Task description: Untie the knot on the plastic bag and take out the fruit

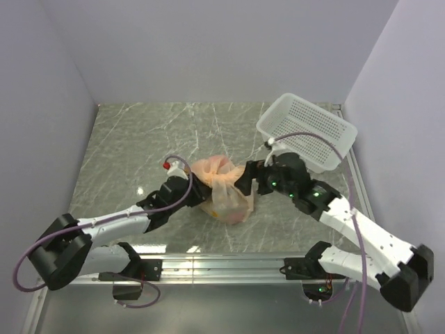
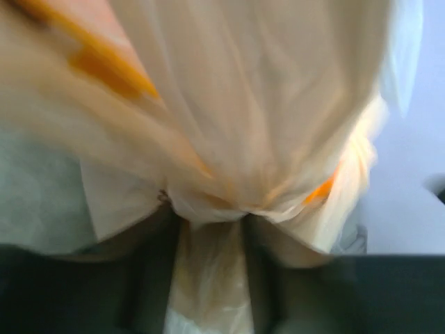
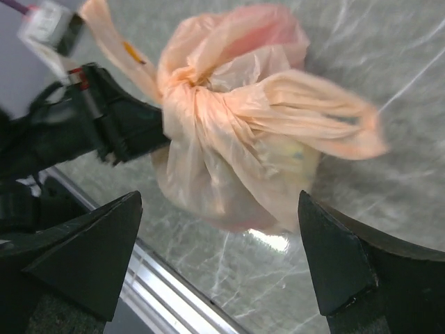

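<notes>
The left gripper (image 3: 156,132) is partly open around a bunch of the plastic bag (image 1: 226,191), right next to the knot (image 3: 182,82). The right gripper (image 3: 220,209) is spread wide with a finger on either side of the bag, apparently touching nothing. The bag sits on the marble table (image 3: 389,62) between them, and I can't make out the fruit through the plastic.

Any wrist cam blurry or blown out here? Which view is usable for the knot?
Left wrist: the plastic bag fills the frame, all soft, no knot detail. Right wrist: the knot is fairly sharp, the right gripper fingers are dark and soft-edged, and there is a small glare patch on the table under the bag. Top external: evenly lit, sharp, but the knot is too small to read.
</notes>
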